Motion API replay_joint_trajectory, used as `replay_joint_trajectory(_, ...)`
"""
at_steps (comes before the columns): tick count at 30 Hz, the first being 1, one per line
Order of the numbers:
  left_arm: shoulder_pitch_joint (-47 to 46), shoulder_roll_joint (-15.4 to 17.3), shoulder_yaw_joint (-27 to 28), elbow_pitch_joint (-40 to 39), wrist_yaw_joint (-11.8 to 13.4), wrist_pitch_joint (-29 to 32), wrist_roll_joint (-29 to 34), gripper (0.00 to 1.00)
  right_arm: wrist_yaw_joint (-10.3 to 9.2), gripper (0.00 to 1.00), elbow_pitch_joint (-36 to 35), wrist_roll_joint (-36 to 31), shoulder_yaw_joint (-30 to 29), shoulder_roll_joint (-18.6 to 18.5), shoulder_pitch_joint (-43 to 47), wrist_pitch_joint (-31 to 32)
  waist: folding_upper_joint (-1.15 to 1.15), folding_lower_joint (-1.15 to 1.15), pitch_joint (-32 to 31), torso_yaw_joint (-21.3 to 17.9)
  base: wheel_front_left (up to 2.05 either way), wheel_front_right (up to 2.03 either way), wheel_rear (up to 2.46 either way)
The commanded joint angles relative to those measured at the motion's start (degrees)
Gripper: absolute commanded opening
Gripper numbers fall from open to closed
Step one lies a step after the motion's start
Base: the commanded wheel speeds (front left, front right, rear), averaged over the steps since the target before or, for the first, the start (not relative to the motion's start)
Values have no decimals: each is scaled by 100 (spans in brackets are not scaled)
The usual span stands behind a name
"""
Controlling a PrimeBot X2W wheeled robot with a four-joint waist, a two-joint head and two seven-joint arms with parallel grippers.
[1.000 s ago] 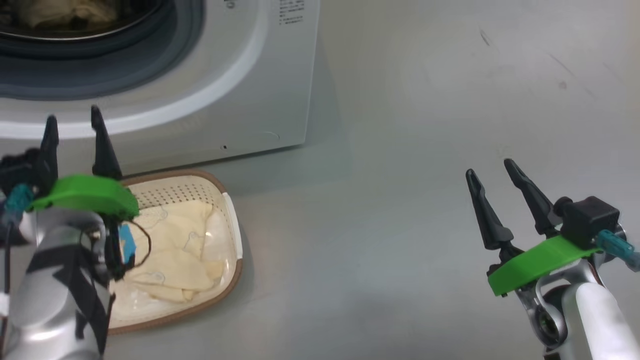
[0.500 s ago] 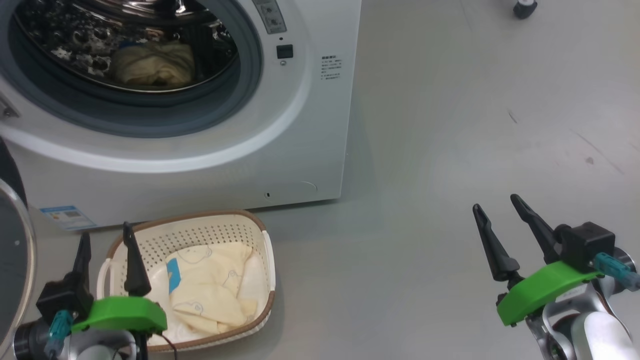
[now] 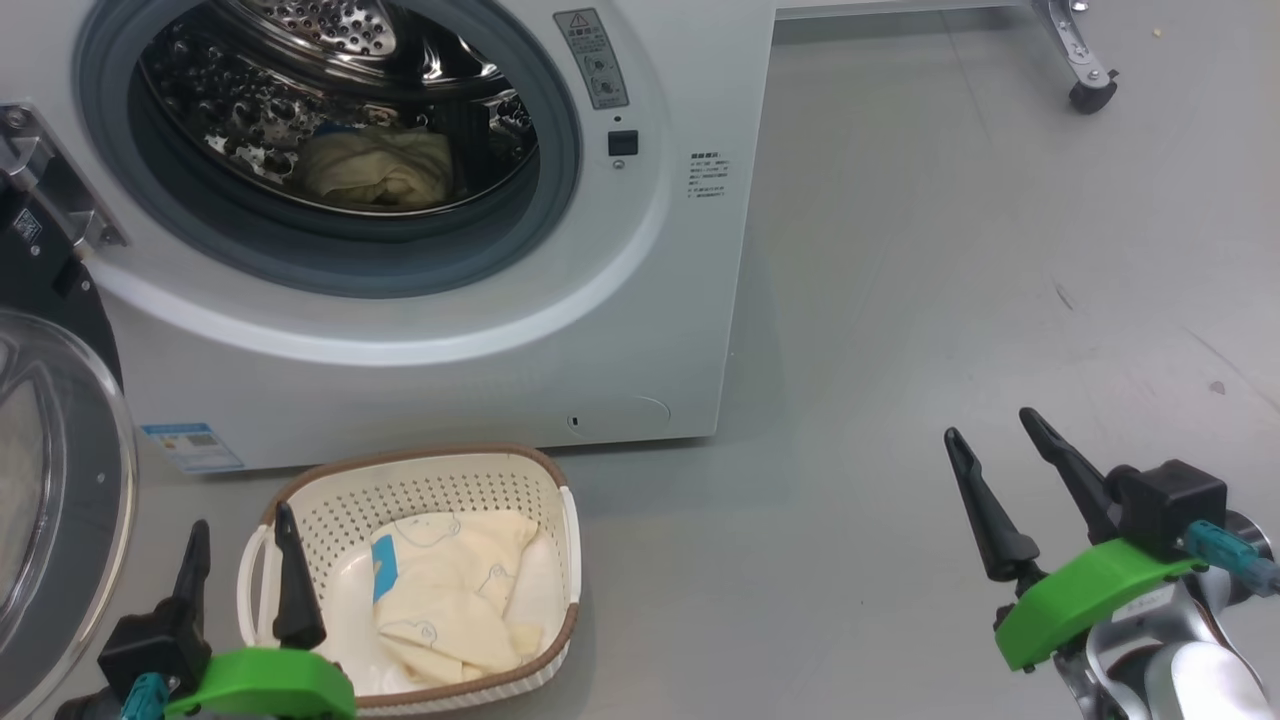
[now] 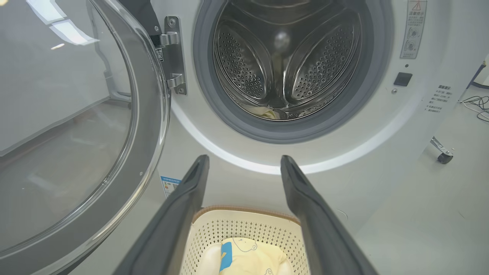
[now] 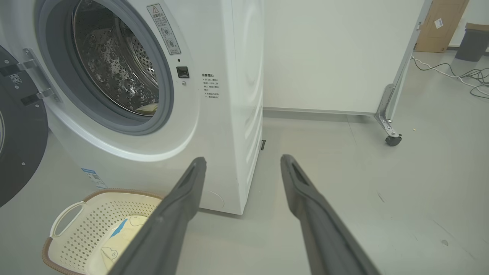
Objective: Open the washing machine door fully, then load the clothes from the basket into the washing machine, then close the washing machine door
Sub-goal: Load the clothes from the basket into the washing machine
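Observation:
The washing machine [image 3: 640, 300] stands with its door [image 3: 50, 480] swung wide open to the left, and one cream garment [image 3: 375, 170] lies in the steel drum. On the floor before it sits the basket [image 3: 400, 462], holding cream-yellow clothes [image 3: 450, 590] with a blue patch. My left gripper [image 3: 243, 515] hangs open just left of the basket's near end, holding nothing. In the left wrist view its fingers [image 4: 244, 157] frame the basket [image 4: 244, 225] and the drum. Far to the right over bare floor, my right gripper [image 3: 988, 424] is open and holds nothing.
Grey floor stretches right of the machine. A metal frame leg on a caster [image 3: 1085, 90] stands at the back right beside a white wall panel [image 5: 336, 57]. Cables [image 5: 458, 76] and a dark bin [image 5: 473, 42] lie further back.
The camera has tilted up, so the drum and door now show. The left gripper has drawn back from over the basket to its near left corner. Both grippers stay open.

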Motion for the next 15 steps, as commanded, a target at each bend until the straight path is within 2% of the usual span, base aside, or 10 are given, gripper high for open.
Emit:
replay_joint_trajectory(1,-121,72,197,-222,53,8,43,100,-2,100,-230,-28,125,-94,-90,16,0,1,6,4,0,0,0)
replay_joint_trajectory(15,-150,96,159,-204,96,58,-10,100,-2,100,-205,-4,180,-72,-100,7,0,1,16,-12,0,0,0)
